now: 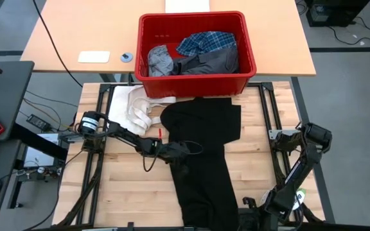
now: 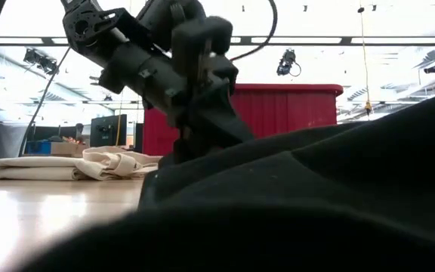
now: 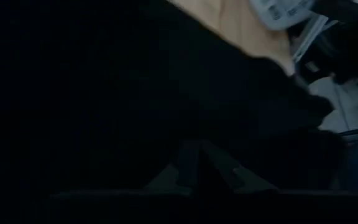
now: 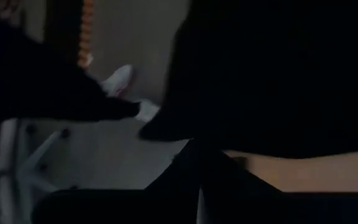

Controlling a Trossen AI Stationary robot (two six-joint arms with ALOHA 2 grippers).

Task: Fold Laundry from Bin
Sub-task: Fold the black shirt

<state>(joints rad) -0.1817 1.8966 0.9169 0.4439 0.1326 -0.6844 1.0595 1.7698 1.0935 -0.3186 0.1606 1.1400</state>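
Currently the left end effector (image 1: 180,151) is closed on the black garment (image 1: 201,160) spread mid-counter (image 1: 121,186); the right end effector (image 4: 197,186), closed at the near edge, pinches its hem. Remaining laundry (image 1: 198,54) fills the red bin (image 1: 194,83) beyond.

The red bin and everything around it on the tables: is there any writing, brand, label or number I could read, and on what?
None can be read.
Red bin: a faint row of marks on its inner wall, too small to read.
White flat item on the far table: no legible text.
Small round grey thing beside it: too small to tell.
Black garment, cream-white cloth: no print visible.
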